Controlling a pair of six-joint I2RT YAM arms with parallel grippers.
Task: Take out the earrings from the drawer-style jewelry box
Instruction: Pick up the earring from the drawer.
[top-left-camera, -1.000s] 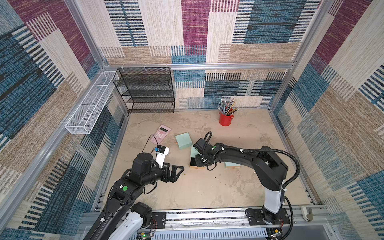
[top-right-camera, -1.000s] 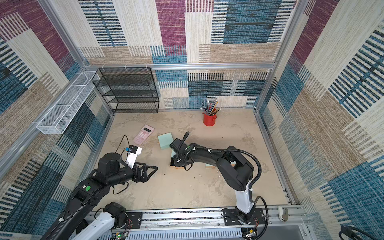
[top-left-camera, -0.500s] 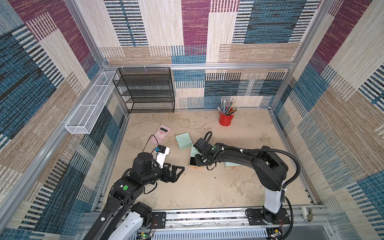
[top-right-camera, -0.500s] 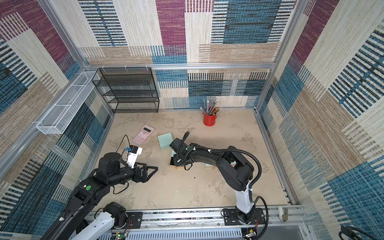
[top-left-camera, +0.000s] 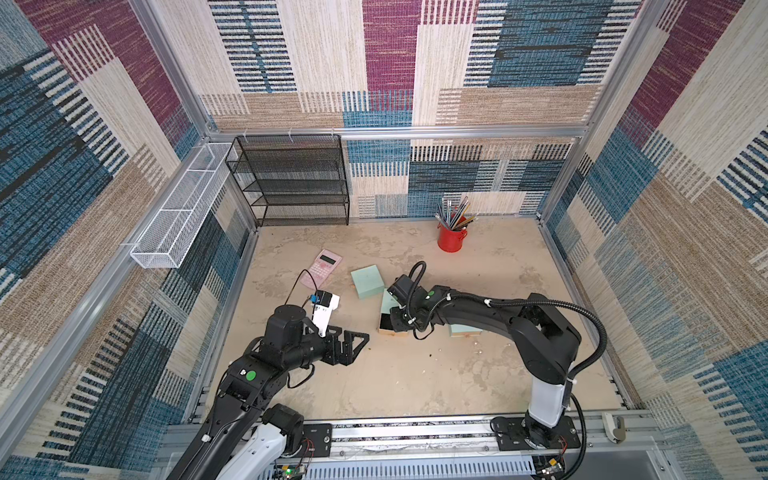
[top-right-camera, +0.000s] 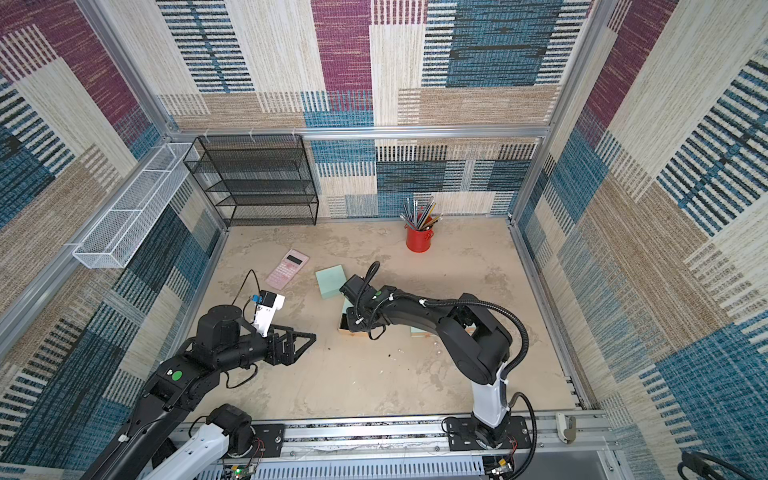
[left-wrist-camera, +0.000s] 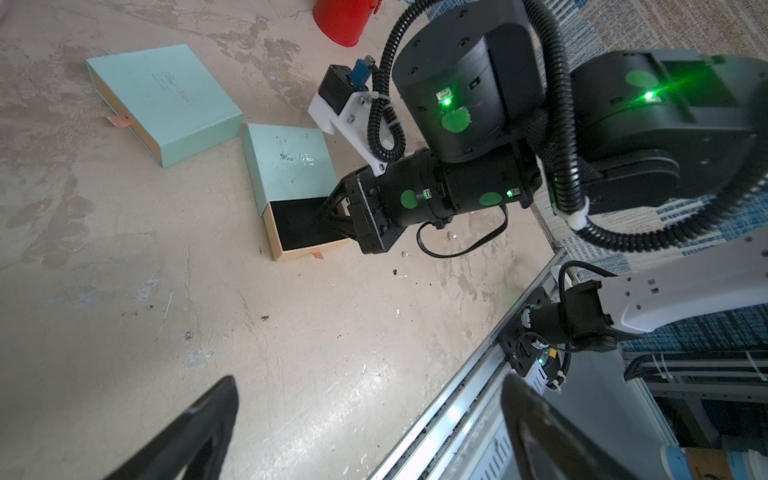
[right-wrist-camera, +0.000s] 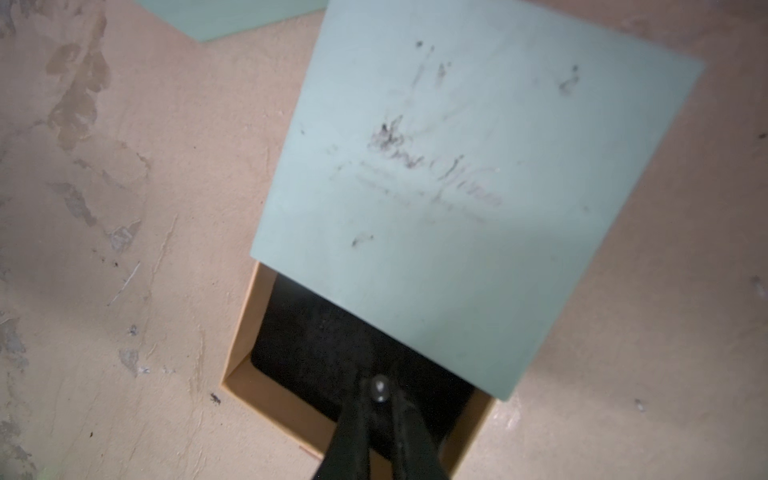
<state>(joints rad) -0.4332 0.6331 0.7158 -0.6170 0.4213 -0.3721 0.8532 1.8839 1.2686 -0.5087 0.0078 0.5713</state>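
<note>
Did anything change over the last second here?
Nothing visibly moved in the top views. The right gripper stays in the open drawer, pinched on an earring. The left gripper stays open, and the closed mint-green box keeps its place.

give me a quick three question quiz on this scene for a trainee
1. True or false: the left pincer is shut.
2. The right pincer has its tips: A) on the pink calculator, B) in the open drawer, C) in the red cup.
3. What small thing sits between the right pincer's tips?
Key: 1 false, it is wide open and empty; 2 B; 3 a silvery earring.
</note>
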